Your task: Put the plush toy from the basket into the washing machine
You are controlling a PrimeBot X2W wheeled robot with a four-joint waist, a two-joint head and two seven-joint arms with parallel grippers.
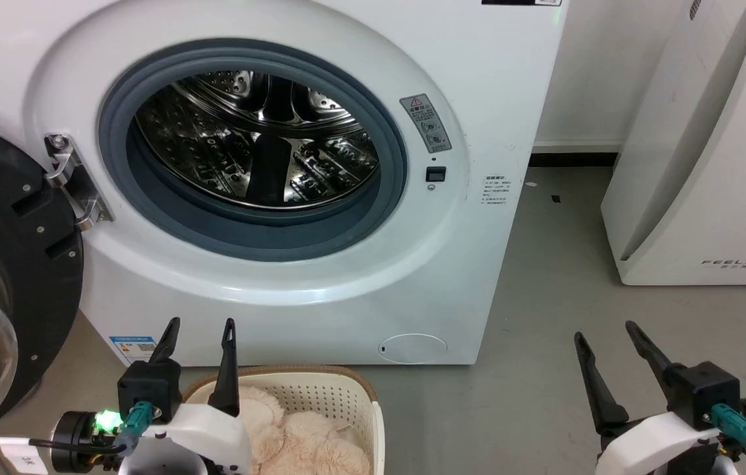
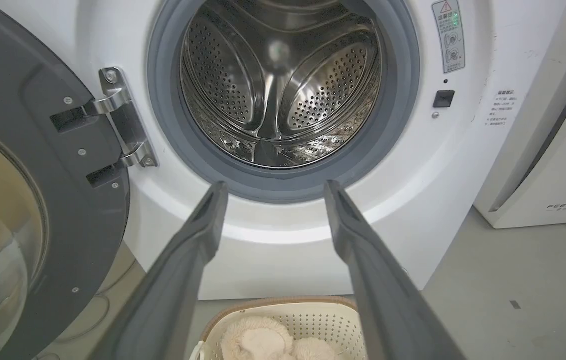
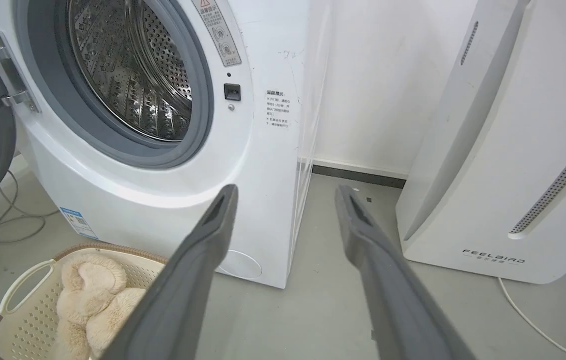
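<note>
Head view: one plush toy (image 1: 307,442) in one basket (image 1: 336,394), just beside the left gripper (image 1: 202,323) — spread, empty. So is the right gripper (image 1: 603,330).

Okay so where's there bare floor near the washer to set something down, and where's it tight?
Bare floor lies between the right side of the washing machine and the FEELBIRD appliance, back to the wall. Crowded on the left: open door, cables under it, basket holding the plush toy in front.

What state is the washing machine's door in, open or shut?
Open. The washing machine has its dark door swung out to the left on its hinge, leaving the steel drum exposed.
</note>
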